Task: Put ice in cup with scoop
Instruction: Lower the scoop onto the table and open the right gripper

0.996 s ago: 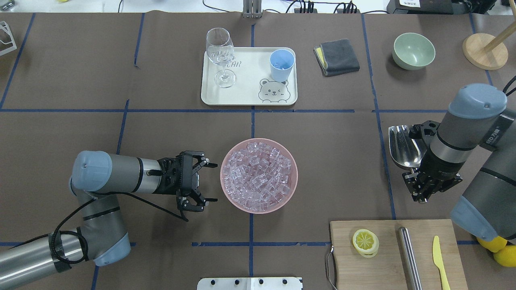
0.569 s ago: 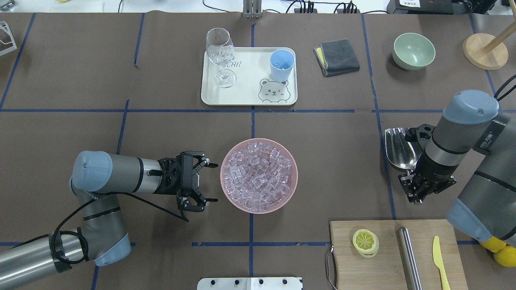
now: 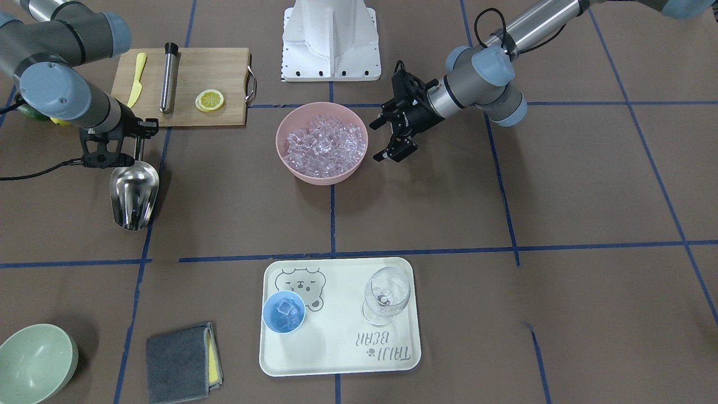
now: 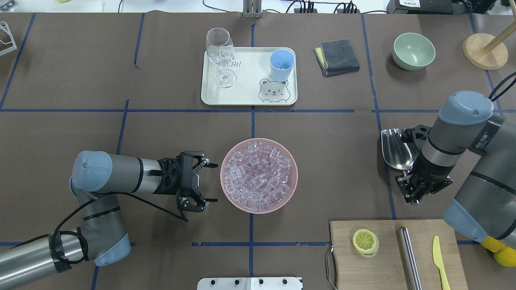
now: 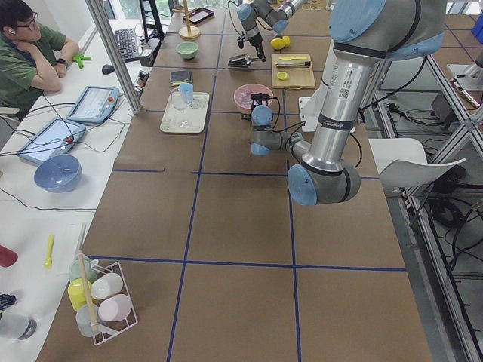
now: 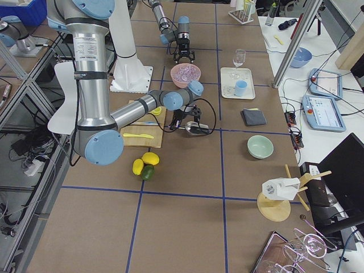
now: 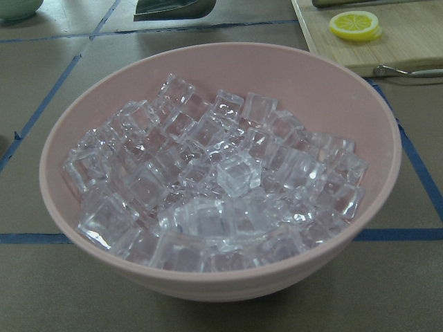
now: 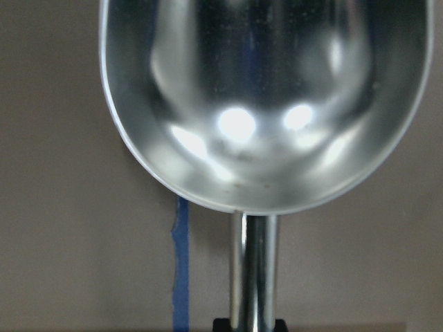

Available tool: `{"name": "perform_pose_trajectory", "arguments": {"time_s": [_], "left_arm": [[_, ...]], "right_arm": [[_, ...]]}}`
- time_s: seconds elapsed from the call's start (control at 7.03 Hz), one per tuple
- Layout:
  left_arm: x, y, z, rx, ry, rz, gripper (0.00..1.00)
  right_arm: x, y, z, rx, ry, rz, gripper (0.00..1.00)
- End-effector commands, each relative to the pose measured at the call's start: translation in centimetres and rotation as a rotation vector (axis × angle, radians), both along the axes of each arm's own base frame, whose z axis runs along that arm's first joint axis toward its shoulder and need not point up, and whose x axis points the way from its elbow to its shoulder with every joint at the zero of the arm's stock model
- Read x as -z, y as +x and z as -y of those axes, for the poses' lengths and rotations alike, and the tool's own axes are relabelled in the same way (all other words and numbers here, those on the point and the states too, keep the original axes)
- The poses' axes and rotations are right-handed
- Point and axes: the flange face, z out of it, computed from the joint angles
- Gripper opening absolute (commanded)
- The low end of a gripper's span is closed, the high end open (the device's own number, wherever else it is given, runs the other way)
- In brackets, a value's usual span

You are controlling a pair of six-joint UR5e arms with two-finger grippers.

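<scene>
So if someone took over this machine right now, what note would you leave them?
Left hand: open and empty, beside the pink bowl of ice.
Right hand: shut on the scoop, held by its handle; it is empty, well to the side of the bowl.
The cup stands on the tray with a few cubes in it.
Done: some ice delivered.
Left: likely more scoops from the bowl, or, if that's enough, putting the scoop down.

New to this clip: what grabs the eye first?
A pink bowl heaped with ice sits mid-table, with the left arm, jaws open, beside it. At the robot's right, the right arm holds an empty shiny scoop. Farther off, the blue cup on the tray holds a few cubes.
</scene>
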Motion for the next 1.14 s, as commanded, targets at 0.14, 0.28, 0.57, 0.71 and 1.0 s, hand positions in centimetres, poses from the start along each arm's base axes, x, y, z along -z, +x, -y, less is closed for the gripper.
{"name": "perform_pose_trajectory", "arguments": {"time_s": [0.14, 0.28, 0.57, 0.71, 1.0], "left_arm": [[0.0, -0.1, 0.1, 0.000, -0.001, 0.000, 1.00], [0.0, -0.1, 0.1, 0.001, 0.001, 0.000, 1.00], [0.3, -0.6, 0.4, 0.008, 0.004, -0.007, 1.00], [0.5, -0.9, 0.7, 0.009, 0.005, -0.008, 1.00], [-1.6, -4.4, 3.5, -0.023, -0.012, 0.025, 1.00]], "right_arm": [[1.2, -0.4, 0.3, -0.002, 0.014, 0.017, 1.00], [3.8, 0.0, 1.4, -0.026, 0.050, 0.049, 1.00], [7.0, 6.1, 4.8, -0.168, 0.184, 0.044, 1.00], [7.5, 10.0, 7.1, -0.226, 0.237, 0.042, 1.00], [3.9, 19.9, 11.5, -0.139, 0.419, 0.053, 1.00]]}}
